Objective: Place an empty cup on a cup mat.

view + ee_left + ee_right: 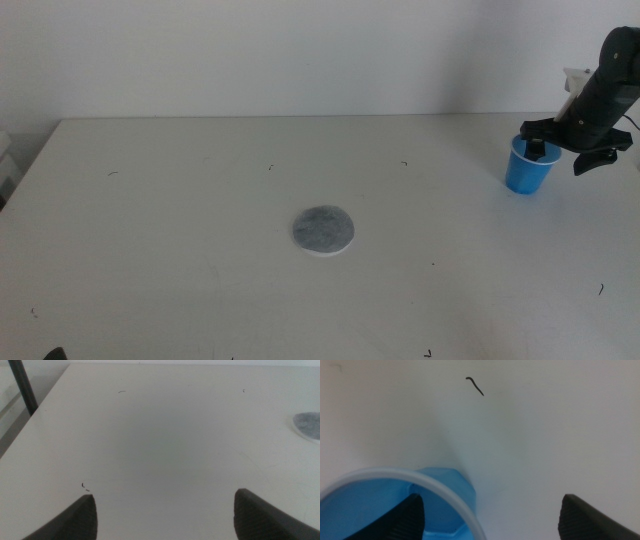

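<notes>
The blue cup (528,172) stands upright at the far right of the table. My right gripper (568,153) is at its rim and open: one jaw is inside the cup, the other outside on the right. The right wrist view shows the cup's pale rim and blue inside (370,505), with my right gripper (495,517) straddling the cup wall. The grey speckled cup mat (323,230) lies flat at the table's middle, far to the left of the cup, with nothing on it. Its edge shows in the left wrist view (307,425). My left gripper (165,515) is open and empty over the table's near left.
The white table (180,200) carries a few small dark marks (475,386). Its left edge and a dark post (22,387) show in the left wrist view. A tip of the left arm (55,354) shows at the bottom edge.
</notes>
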